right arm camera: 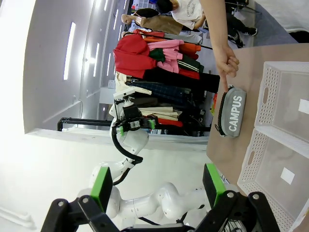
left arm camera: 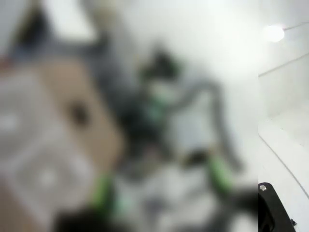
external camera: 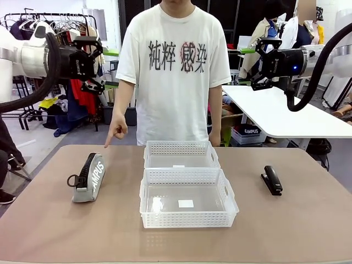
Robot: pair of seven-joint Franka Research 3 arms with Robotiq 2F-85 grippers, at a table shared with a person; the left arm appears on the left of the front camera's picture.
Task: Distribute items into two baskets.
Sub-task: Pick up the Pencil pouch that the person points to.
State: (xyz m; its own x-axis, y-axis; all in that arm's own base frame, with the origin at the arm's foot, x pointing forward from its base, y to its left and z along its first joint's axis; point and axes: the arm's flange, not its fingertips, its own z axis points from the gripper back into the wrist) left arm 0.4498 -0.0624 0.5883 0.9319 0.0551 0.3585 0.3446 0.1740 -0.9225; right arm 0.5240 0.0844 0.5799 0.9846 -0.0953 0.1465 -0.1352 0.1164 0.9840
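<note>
A grey pouch (external camera: 88, 179) with white "CAMPUS" lettering lies on the left of the table, and a black stapler (external camera: 271, 180) lies on the right. Between them two white lattice baskets stand end to end, the far one (external camera: 179, 147) and the near one (external camera: 187, 219), both holding nothing. My left gripper (external camera: 91, 60) hangs open high above the table's left side. My right gripper (external camera: 261, 63) hangs open high on the right. In the right wrist view its green-padded fingers (right arm camera: 102, 186) stand wide apart, with the pouch (right arm camera: 231, 112) and the baskets (right arm camera: 267, 92) far off. The left wrist view is badly blurred.
A person in a white T-shirt (external camera: 173, 71) stands at the far edge, with a forefinger (external camera: 110, 140) pointing down at the table just behind the pouch. A white table (external camera: 275, 110) stands behind on the right. Clothes racks (external camera: 71, 82) stand behind on the left.
</note>
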